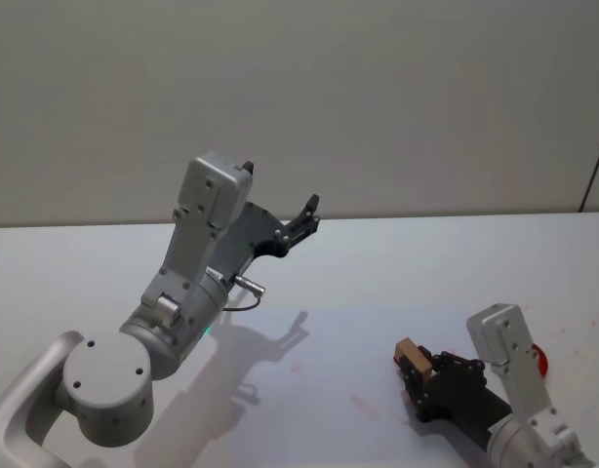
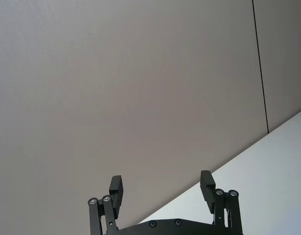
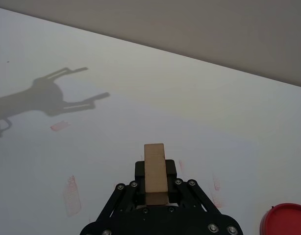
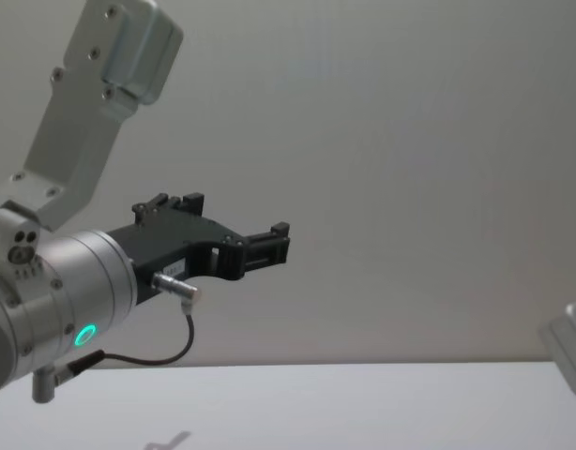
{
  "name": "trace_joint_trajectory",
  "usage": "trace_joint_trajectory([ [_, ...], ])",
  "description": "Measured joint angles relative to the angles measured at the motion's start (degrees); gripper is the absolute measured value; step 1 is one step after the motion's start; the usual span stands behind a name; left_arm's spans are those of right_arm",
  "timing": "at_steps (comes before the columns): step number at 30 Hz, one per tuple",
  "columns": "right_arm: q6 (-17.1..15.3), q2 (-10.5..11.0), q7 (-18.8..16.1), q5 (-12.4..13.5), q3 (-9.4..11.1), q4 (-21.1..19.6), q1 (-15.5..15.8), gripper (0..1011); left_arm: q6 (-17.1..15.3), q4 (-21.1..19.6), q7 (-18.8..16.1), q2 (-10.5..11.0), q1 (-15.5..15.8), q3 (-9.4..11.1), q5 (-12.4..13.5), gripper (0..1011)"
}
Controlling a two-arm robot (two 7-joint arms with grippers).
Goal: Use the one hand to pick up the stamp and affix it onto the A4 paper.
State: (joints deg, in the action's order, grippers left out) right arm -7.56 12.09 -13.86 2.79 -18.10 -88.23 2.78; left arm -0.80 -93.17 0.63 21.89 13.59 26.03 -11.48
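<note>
My right gripper (image 1: 418, 370) is low at the front right and shut on the stamp (image 1: 413, 357), a light wooden block with a darker underside. In the right wrist view the stamp (image 3: 155, 164) stands clamped between the black jaws of my right gripper (image 3: 156, 172). It is over the right part of the A4 paper (image 1: 348, 336), a pale sheet lying flat on the white table. The paper (image 3: 140, 122) carries several faint red prints. My left gripper (image 1: 304, 216) is raised high over the table's back left, open and empty (image 2: 161, 185), also seen from the side (image 4: 269, 246).
A red round ink pad (image 1: 543, 362) lies on the table just right of my right arm, its rim showing in the wrist view (image 3: 287, 220). The left arm's shadow (image 3: 47, 95) falls across the paper. A plain wall stands behind the table.
</note>
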Motion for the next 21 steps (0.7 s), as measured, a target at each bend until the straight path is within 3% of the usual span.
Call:
trace_joint_trajectory([
  [21, -2.2, 0.2, -0.1, -0.9, 0.0, -0.3, 0.1, 220, 0.0, 0.0, 0.0, 0.0, 0.0, 0.0, 0.0, 1001],
])
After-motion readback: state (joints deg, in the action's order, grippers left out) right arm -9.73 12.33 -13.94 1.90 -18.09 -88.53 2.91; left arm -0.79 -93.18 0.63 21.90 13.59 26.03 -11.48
